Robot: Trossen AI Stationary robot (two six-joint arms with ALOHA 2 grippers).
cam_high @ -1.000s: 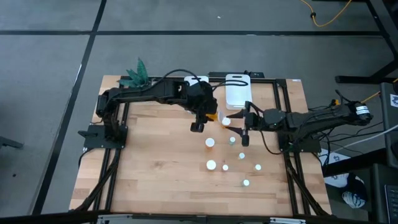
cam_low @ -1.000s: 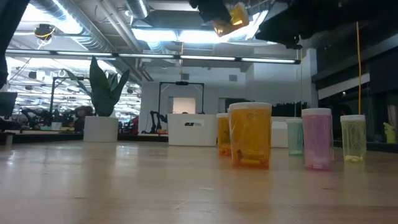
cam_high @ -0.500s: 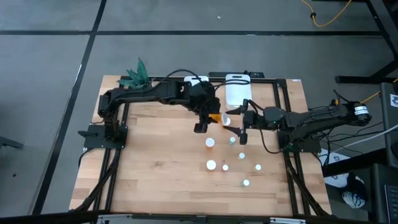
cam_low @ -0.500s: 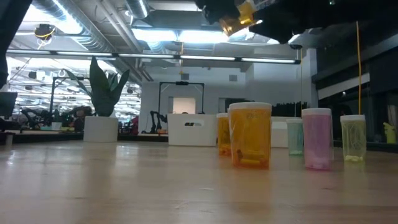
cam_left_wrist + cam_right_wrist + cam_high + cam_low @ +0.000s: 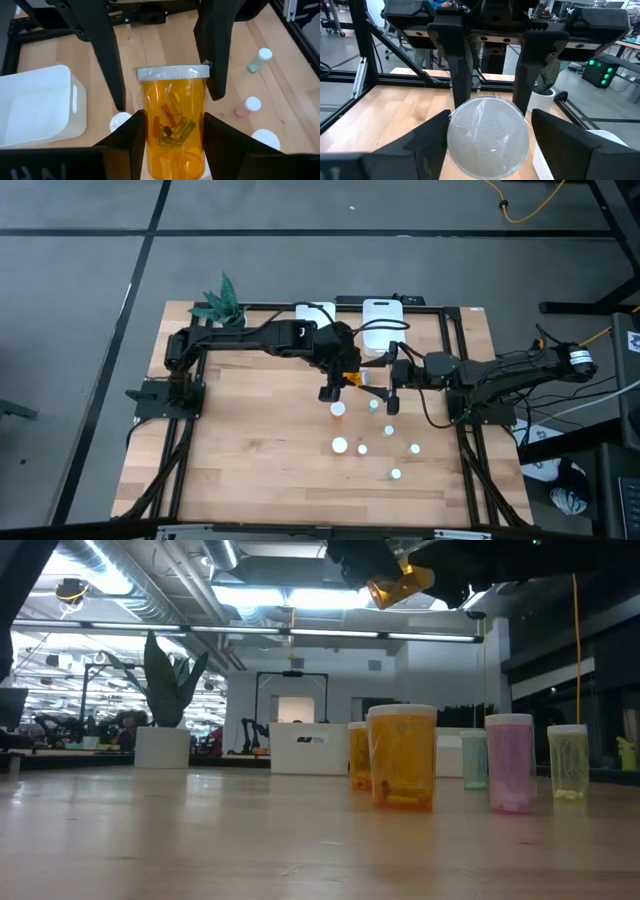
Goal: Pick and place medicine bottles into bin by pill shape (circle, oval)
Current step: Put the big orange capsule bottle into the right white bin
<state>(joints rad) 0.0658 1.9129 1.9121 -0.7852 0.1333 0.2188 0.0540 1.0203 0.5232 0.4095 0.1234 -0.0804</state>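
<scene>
Between my two claws, above the middle of the bench point(image 5: 250, 450), hung an orange bottle point(image 5: 173, 117) with a white cap. My left claw point(image 5: 170, 145) was clenched on its body, one finger on each side, and the oblong pills inside showed through the plastic. My right claw point(image 5: 487, 95) faced it from the other side, its fingers spread wide on either flank of the cap end and not touching it. In the high view the bottle point(image 5: 350, 376) lay sideways between the claws, just in front of the two white bins point(image 5: 382, 325) at the bench's far edge. In the low view it hung tilted near the ceiling lights point(image 5: 400, 585), well clear of the wood.

Below and toward the near edge stood the other bottles. One orange bottle point(image 5: 339, 409) was just beside my left claw, another white-capped one point(image 5: 340, 445) nearer the front. Small pale bottles point(image 5: 388, 430) were scattered to the right of these, well apart from each other. From bench height I saw two orange ones point(image 5: 402, 755), a pink one point(image 5: 510, 762) and a yellowish one point(image 5: 568, 762) all upright.

A green plant point(image 5: 220, 302) sat at the far left corner.
</scene>
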